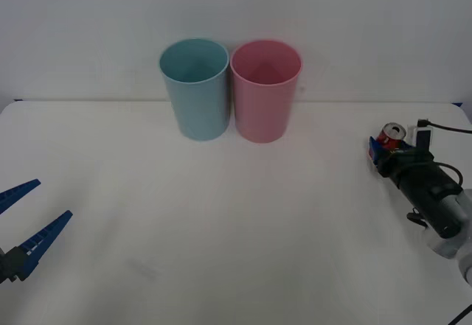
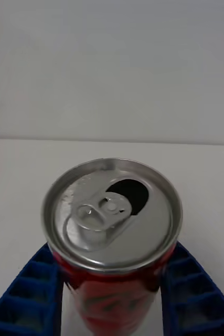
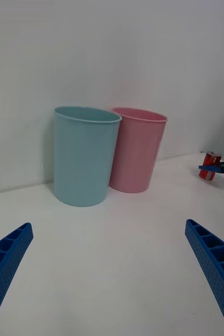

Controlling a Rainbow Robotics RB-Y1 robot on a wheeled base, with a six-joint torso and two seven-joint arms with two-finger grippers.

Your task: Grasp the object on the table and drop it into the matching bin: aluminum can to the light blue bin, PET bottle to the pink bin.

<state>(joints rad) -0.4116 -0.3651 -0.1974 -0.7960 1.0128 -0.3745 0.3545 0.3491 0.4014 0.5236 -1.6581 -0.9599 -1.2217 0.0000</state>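
The red aluminum can [image 1: 392, 134] with its silver top and pull tab [image 2: 112, 210] stands upright on the white table [image 1: 236, 251] at the far right. My right gripper [image 1: 380, 149] reaches in from the near side, and its blue fingers [image 2: 35, 283] press against both sides of the can. The light blue bin [image 1: 195, 89] and the pink bin [image 1: 265, 91] stand side by side at the back centre, well to the left of the can. My left gripper [image 1: 53, 199] hovers open at the near left edge, holding nothing.
A white wall rises just behind the bins. The left wrist view takes in both bins [image 3: 85, 155], the can [image 3: 211, 158] and the right gripper [image 3: 216, 168] far off. Bare table lies between the can and the bins.
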